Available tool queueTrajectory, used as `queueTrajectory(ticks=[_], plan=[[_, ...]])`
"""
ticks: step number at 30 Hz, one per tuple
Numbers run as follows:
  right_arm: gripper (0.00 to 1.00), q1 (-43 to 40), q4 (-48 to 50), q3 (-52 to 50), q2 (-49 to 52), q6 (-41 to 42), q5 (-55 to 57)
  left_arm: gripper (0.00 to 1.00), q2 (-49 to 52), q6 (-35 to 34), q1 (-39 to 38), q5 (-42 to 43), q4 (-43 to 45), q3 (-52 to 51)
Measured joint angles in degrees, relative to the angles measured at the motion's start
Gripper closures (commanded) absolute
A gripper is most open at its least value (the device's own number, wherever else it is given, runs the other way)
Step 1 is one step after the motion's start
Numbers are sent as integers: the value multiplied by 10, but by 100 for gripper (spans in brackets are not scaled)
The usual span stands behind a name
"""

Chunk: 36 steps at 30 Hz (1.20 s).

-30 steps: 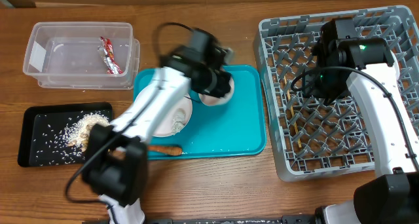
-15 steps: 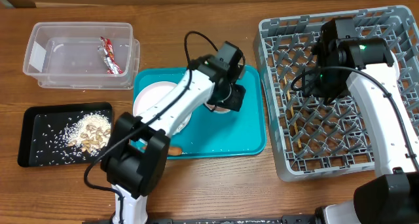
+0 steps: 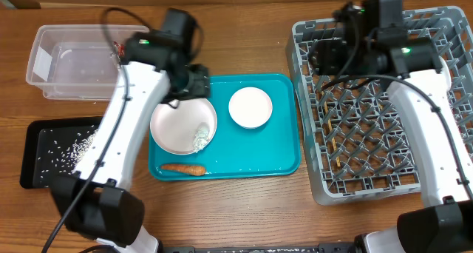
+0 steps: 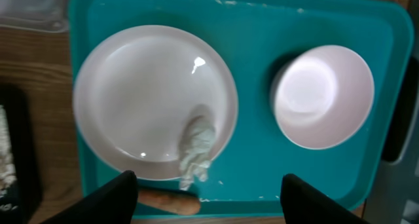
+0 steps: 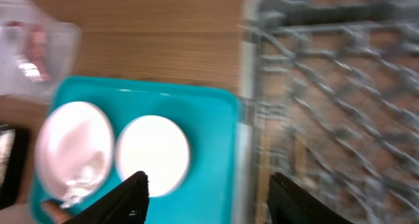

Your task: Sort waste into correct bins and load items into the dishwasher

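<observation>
Tissue wad (image 4: 196,144) lies on plate (image 4: 134,86), carrot (image 4: 169,200) beside.

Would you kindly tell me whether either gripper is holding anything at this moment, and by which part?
Nothing is held: the left gripper and the right gripper both show open fingers with nothing between them.

Apart from dishware in the rack, one each of plate (image 3: 174,123), bowl (image 3: 250,107), tissue wad (image 3: 200,137), carrot (image 3: 185,169), teal tray (image 3: 275,154), clear tub (image 3: 74,66), black tray (image 3: 35,171) and rack (image 3: 314,171).
</observation>
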Motion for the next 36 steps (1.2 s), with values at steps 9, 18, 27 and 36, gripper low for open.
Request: queueTrajectory(ticks=[9, 18, 27, 36], plan=[[36, 96, 2, 4, 97, 21, -14, 7, -2, -11, 52, -7, -15, 0], [47, 117, -15, 4, 237, 73, -10, 5, -2, -11, 54, -8, -15, 0], [90, 118, -25, 3, 292, 90, -7, 5, -2, -11, 54, -8, -15, 0], [96, 117, -83, 11, 293, 94, -5, 5, -2, -11, 54, -8, -15, 0]])
